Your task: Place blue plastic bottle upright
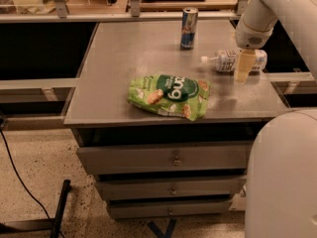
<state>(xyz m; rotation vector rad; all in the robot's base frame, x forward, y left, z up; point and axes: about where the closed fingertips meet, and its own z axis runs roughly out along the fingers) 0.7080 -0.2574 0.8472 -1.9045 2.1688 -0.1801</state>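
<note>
The blue plastic bottle [225, 61] lies on its side at the right part of the grey table top [124, 58], white cap pointing left. Its middle is partly hidden behind my gripper [242, 68], which hangs from the white arm and sits right over the bottle's body, cream-coloured fingers pointing down to the table.
A blue-and-silver drink can [189, 28] stands upright behind the bottle to the left. A green snack bag [170, 95] lies near the table's front edge. Drawers sit below the top. My white base [282, 177] fills the lower right. A shelf runs along the back.
</note>
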